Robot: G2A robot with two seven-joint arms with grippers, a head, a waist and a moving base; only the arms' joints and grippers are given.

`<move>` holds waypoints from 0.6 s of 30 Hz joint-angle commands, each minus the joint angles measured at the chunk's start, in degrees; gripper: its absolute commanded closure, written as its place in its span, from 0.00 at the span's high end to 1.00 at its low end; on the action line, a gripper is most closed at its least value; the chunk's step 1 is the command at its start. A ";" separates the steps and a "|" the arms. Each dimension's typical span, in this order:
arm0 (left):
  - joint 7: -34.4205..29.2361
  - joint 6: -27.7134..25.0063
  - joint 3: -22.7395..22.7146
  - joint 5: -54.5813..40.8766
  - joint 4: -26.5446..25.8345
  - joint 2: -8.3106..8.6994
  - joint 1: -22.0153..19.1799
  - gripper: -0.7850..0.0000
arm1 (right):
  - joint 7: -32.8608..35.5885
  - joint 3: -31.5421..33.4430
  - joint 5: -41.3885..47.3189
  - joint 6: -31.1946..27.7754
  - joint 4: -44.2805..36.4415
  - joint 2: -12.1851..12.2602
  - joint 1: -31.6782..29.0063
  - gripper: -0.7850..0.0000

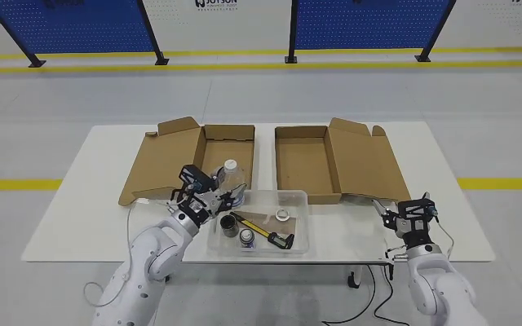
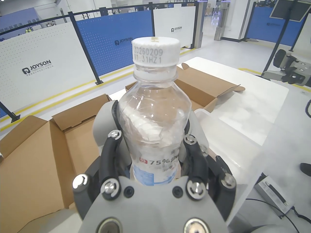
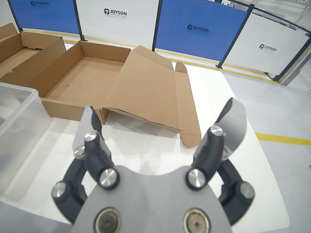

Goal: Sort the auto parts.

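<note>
A dark code of two stamped lines runs across the cap (image 2: 155,50), centre of the left wrist view. Lower on the bottle (image 2: 153,112) sits a label (image 2: 158,163) with a red mark, a percentage figure and small characters. The fence panels (image 3: 116,13), white and blue, each carry a logo and one word, across the upper half of both wrist views; the top view's upper edge cuts one off.

The bottom of the bottle (image 2: 154,103) is hidden behind the left gripper (image 2: 151,118) that holds it, and the things inside the clear tub (image 1: 307,222) just beside the bottle are plain to see in the top view.
</note>
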 commanded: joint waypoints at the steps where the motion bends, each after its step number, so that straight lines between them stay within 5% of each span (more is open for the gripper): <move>1: 0.72 0.47 0.52 0.69 1.20 -0.08 -0.83 0.00 | 0.00 0.00 0.00 0.00 0.00 0.00 0.00 1.00; 18: 9.51 10.10 9.55 4.67 22.80 -2.77 -17.43 0.00 | 0.00 0.00 0.00 0.00 0.00 0.00 0.00 1.00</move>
